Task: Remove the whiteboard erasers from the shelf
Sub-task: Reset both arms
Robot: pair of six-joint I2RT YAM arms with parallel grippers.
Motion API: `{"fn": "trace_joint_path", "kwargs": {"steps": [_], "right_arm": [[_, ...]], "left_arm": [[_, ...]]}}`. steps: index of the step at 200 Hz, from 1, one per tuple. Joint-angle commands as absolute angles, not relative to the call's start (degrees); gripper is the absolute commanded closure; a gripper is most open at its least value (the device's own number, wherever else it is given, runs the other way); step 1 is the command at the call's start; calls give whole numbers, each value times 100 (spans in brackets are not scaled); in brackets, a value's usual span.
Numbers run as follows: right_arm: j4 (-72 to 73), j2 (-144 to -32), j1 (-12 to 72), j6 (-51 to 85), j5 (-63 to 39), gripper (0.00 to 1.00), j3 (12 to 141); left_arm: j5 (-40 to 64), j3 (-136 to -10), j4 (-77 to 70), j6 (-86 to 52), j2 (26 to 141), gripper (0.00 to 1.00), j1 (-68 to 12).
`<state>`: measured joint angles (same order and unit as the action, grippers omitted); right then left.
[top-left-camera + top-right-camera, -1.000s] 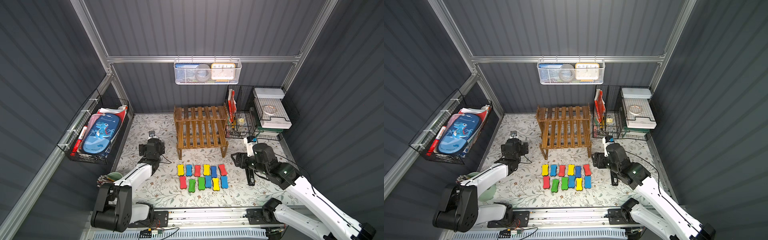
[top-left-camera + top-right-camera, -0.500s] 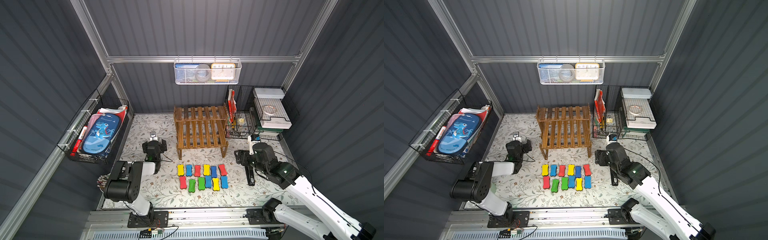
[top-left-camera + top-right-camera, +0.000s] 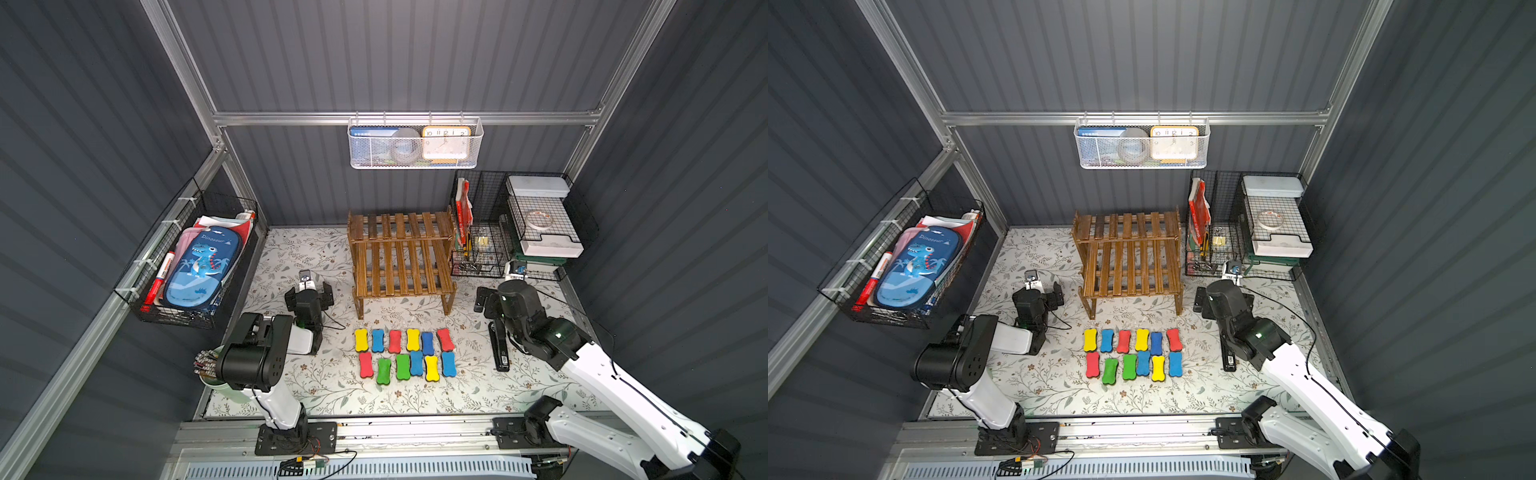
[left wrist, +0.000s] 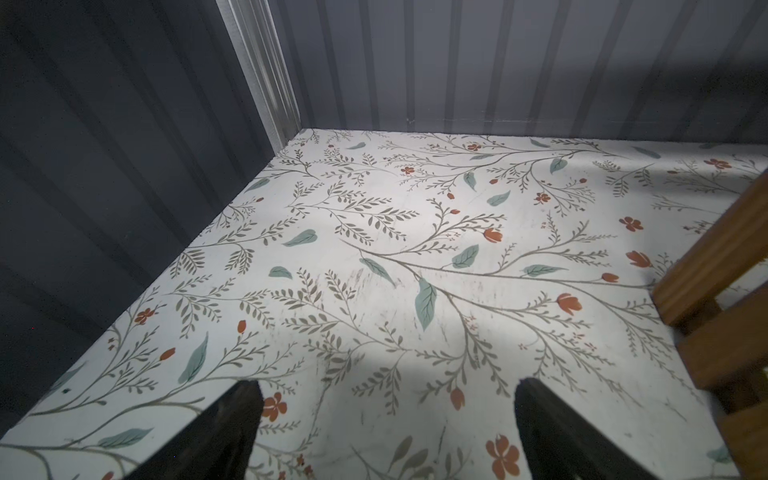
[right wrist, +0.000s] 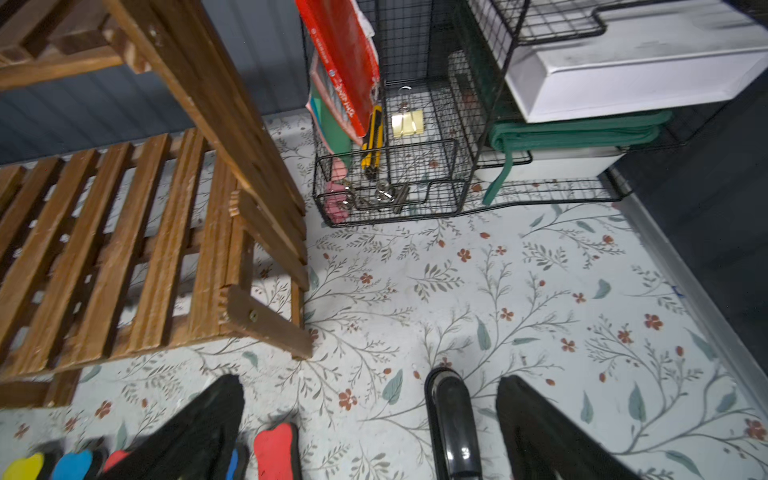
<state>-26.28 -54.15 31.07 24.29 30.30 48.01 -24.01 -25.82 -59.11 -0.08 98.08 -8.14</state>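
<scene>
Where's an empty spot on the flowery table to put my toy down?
Bare spots: the back corner left of the shelf, and the front strip between the erasers and the metal rail. It's crowded around the erasers, the black stapler and the wire organiser.

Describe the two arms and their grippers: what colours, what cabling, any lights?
The left arm and right arm: white link shells, rounded black joint housings, black base plates. A thin black cable runs along the right arm's white link; small green light on its black joint. The left gripper and right gripper: all black, tapered matte fingers.
</scene>
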Motion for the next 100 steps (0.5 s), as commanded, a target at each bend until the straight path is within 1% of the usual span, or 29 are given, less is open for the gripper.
{"fn": "trace_joint_path", "kwargs": {"steps": [1, 22, 38, 57, 76, 100], "right_arm": [[-2147, -5670, 2943, 2137, 3534, 1, 4841], [-945, -5856, 2802, 1442, 3764, 1, 4338], [-164, -5947, 2504, 958, 3799, 1, 4003], [673, -6090, 1976, 499, 3390, 1, 3605], [1765, -6396, 1641, 27, 2977, 1, 3054], [2839, -7040, 1452, -186, 3023, 1, 2592]], "left_arm": [[-2454, -2653, -6004, -106, 9767, 1, -782], [-2443, -2649, -5999, -105, 9765, 1, -782], [-2443, -2652, -5999, -105, 9763, 1, -782], [-2443, -2652, -6003, -104, 9773, 1, -791], [-2443, -2654, -6003, -105, 9773, 1, -800], [-2443, -2655, -6020, -80, 9773, 1, -818]]}}
